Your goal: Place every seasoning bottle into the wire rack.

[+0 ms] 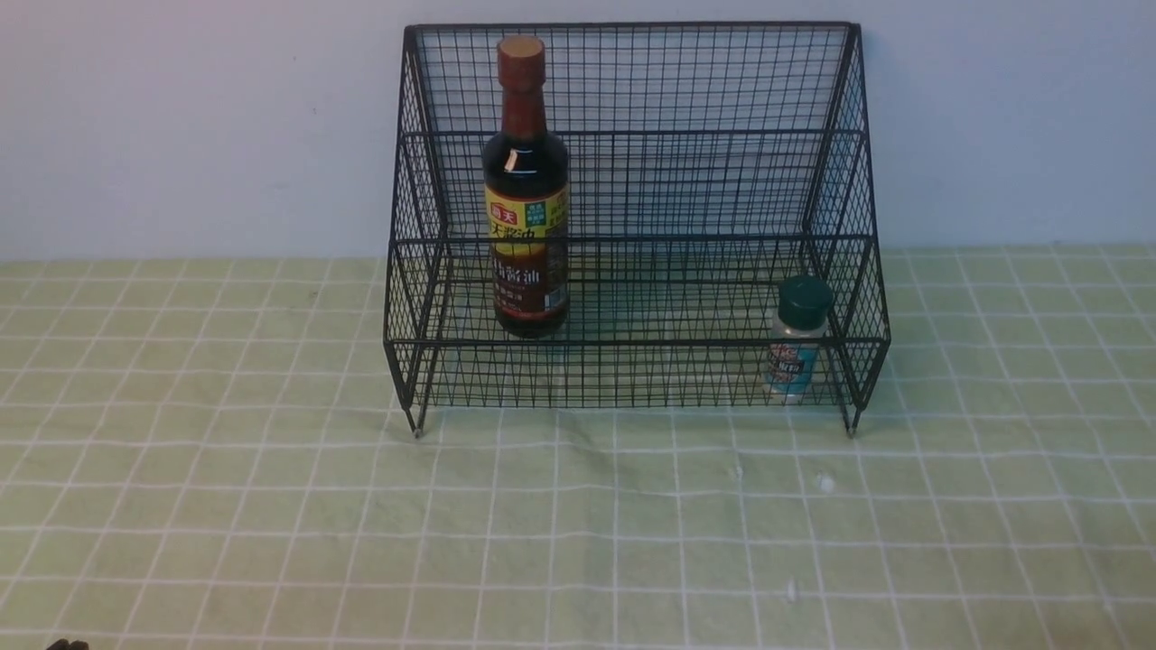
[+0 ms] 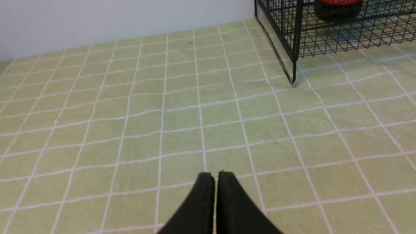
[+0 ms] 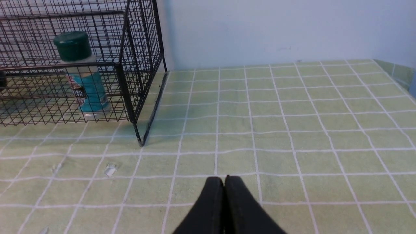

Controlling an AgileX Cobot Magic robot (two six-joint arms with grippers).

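The black wire rack (image 1: 632, 135) stands against the back wall. A tall dark soy-sauce bottle (image 1: 526, 194) with a brown cap stands upright in its left part, apparently on the upper tier. A small clear shaker (image 1: 798, 341) with a green cap and blue label stands upright in the lower tier's right corner; the right wrist view shows the shaker (image 3: 83, 73) behind the mesh. My left gripper (image 2: 216, 175) is shut and empty above the cloth, well short of the rack's left leg (image 2: 294, 70). My right gripper (image 3: 223, 179) is shut and empty, off the rack's right corner (image 3: 130, 91).
A pale green checked cloth (image 1: 578, 524) covers the table up to a white wall. Small white flecks (image 3: 110, 169) lie on the cloth in front of the rack's right end. The table's right edge (image 3: 396, 71) shows in the right wrist view.
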